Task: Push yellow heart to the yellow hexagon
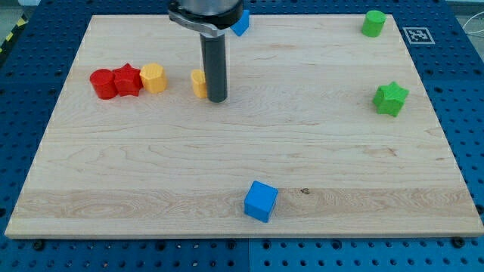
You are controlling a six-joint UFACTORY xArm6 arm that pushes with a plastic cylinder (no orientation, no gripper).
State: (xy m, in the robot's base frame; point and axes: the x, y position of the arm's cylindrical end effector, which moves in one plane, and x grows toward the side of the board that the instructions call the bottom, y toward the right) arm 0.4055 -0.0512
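The yellow heart (199, 82) lies on the wooden board at the upper left of centre, partly hidden behind the rod. My tip (217, 99) rests on the board touching the heart's right side. The yellow hexagon (153, 78) lies a short way to the view's left of the heart, with a small gap between them.
A red star (127, 80) touches the hexagon's left side, and a red cylinder (102, 84) touches the star. A blue block (240, 24) peeks out behind the arm at the top. A green cylinder (373, 23), a green star (390, 98) and a blue cube (261, 201) lie elsewhere.
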